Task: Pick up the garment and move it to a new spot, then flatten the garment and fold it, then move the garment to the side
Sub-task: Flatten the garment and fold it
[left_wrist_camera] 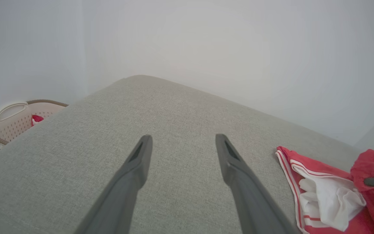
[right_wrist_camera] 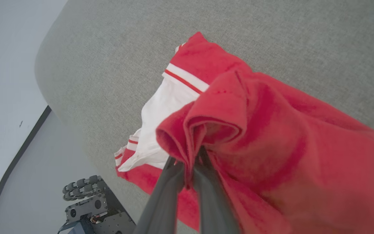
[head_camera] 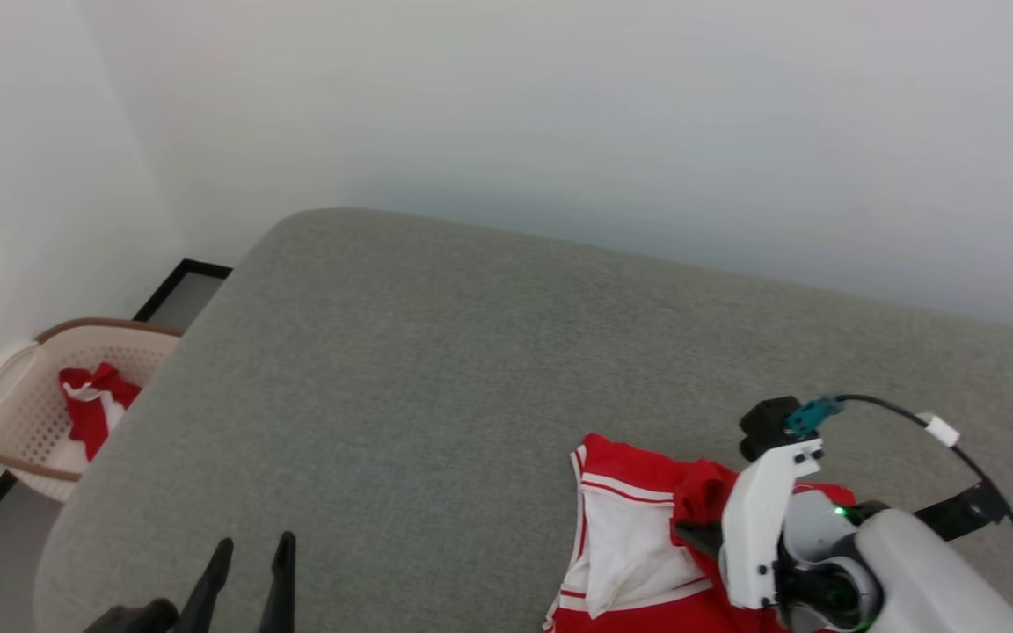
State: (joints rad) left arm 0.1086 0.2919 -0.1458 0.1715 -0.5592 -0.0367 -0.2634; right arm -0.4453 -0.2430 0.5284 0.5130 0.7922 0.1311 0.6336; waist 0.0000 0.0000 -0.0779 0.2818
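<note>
The garment (head_camera: 638, 536), a red jersey with white sleeves and striped trim, lies bunched on the grey cushioned surface (head_camera: 436, 369) at the lower right of the head view. My right gripper (right_wrist_camera: 188, 159) is shut on a raised red fold of the garment (right_wrist_camera: 265, 136), lifting that fold off the surface. A corner of black print shows at the right edge of the right wrist view. My left gripper (head_camera: 247, 563) stands open at the lower left above bare grey fabric, well left of the garment (left_wrist_camera: 323, 191). Its fingers (left_wrist_camera: 138, 162) hold nothing.
A beige laundry basket (head_camera: 10, 422) stands on the floor at the left, against the wall, with a smaller red-and-white cloth (head_camera: 95, 404) inside. White walls rise behind the surface. My wheeled base (right_wrist_camera: 89, 201) shows beside the surface's front edge.
</note>
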